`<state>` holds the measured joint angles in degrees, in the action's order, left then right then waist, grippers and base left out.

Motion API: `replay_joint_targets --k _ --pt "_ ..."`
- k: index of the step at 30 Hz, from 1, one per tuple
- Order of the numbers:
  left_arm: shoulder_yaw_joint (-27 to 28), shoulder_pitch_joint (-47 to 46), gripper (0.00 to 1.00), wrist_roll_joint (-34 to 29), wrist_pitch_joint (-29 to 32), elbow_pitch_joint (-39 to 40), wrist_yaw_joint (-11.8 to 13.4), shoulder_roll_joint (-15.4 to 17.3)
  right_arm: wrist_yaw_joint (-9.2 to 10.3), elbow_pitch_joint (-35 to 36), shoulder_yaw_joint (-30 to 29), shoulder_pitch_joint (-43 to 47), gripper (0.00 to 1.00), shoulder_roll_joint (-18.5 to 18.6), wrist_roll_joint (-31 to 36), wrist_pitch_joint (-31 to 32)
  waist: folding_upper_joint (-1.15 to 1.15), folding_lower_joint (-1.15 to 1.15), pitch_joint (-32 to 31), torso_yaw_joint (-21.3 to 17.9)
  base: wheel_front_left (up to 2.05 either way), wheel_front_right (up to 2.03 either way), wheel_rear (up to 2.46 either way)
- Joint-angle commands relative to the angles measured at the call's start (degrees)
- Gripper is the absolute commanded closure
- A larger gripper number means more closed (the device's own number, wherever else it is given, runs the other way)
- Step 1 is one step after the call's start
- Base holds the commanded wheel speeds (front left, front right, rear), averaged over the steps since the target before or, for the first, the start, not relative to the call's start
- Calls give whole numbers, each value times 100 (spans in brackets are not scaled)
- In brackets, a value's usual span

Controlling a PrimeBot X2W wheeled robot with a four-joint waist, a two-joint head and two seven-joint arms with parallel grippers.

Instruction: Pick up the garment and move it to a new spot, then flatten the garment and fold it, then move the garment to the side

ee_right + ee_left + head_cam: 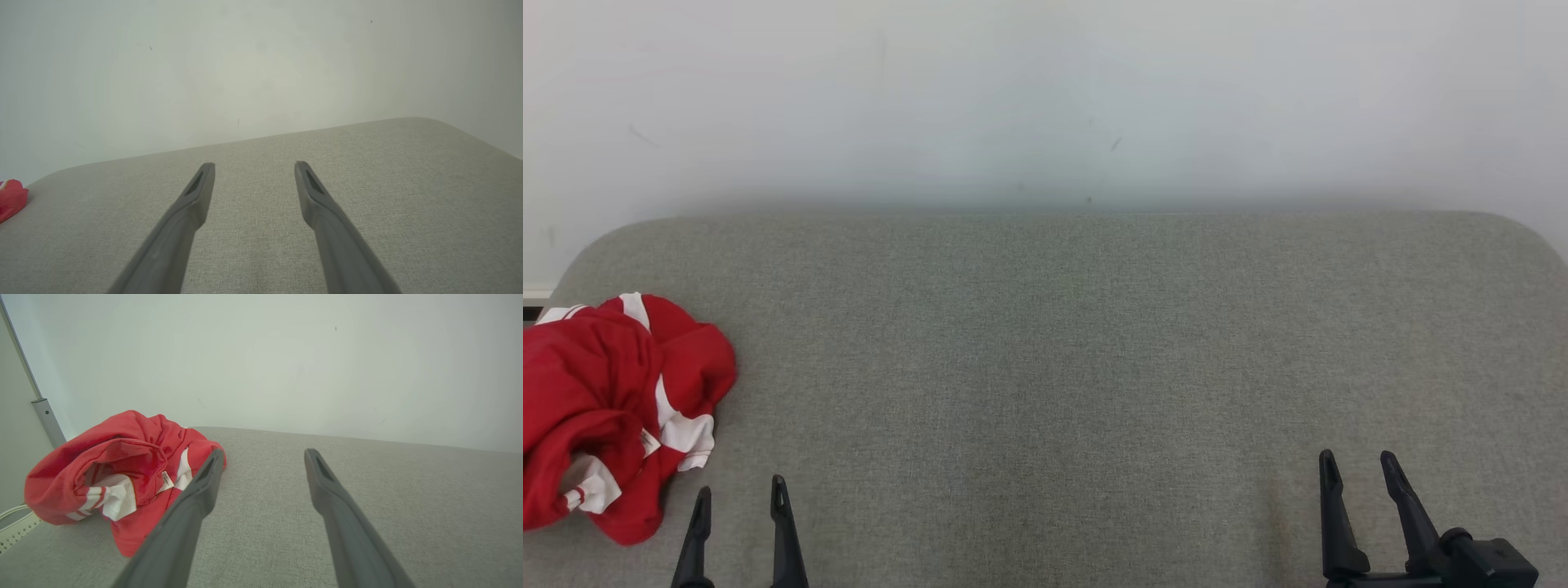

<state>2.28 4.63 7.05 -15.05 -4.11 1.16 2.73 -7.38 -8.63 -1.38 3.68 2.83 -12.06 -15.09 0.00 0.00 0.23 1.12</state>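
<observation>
Red garment [596, 392] heaped beside spread left pincer [741, 487]; right pincer [1356, 456] spread, seemingly hovering.

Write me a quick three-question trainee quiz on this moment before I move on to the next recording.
1. Which is nearer the red garment: the left gripper or the right gripper?
2. True or false: the right gripper is shut on cloth.
3. Fill in: the red garment lies ______ at the left end of the grey cushion.

Key: 1. left gripper. 2. False; it is open and empty. 3. crumpled.
</observation>
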Motion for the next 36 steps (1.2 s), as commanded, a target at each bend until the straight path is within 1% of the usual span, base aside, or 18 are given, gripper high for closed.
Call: replay_joint_targets --k 1,10,36 --pt "43 45 0 -30 -21 41 -14 26 -21 -6 -29 66 0 9 0 -12 0 0 -1 6 0 0 0" --pt "197 100 0 3 -21 4 -83 26 -21 -69 -102 76 0 9 -81 -12 0 0 -19 13 0 0 0" --pt "146 143 0 -60 -21 -104 -30 26 -21 -109 -74 61 0 9 -80 -12 0 0 -47 -13 0 0 0"
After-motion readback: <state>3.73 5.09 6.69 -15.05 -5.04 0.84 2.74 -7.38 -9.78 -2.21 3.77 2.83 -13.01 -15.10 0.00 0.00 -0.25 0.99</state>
